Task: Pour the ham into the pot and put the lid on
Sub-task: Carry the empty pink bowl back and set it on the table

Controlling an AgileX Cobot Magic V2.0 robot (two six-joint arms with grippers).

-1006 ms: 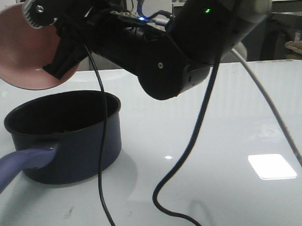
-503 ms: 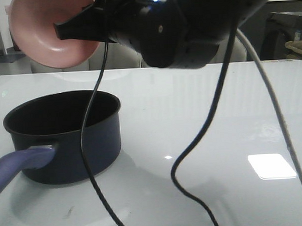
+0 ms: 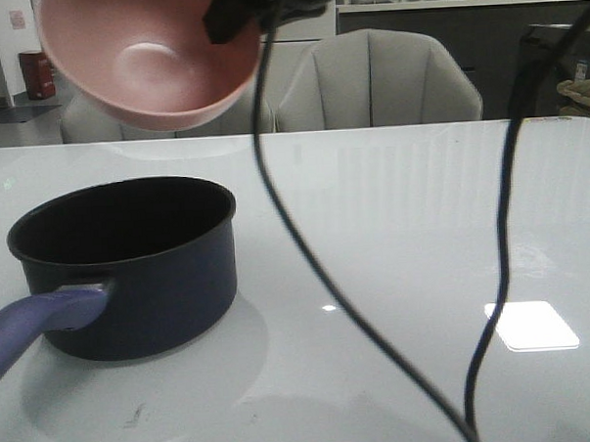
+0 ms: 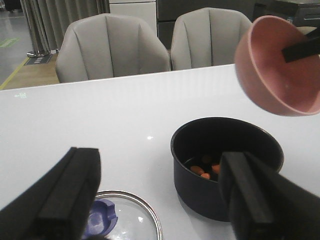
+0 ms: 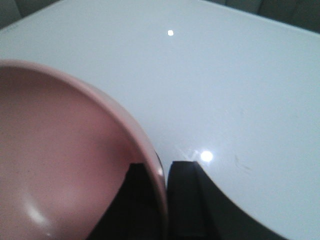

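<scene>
Over at nine o'clock on the white table sits the pot, its long handle running out toward seven o'clock, and from the left wrist view I can see the ham lying in the bottom of it, a few orange chunks. Just beside the pot, nearer the left arm, the lid rests flat with its knob up. The left gripper hangs above it with fingers spread wide and nothing between them. Up at eleven o'clock, above the pot, the pink bowl looks emptied, and the right gripper is pinched tight on its rim, one finger inside and one outside. I'd say the lid is next: glass and steel, so stiff, fairly heavy, slick and breakable if dropped. The flared knob is the sensible place to take it, and it should be set down level.
</scene>
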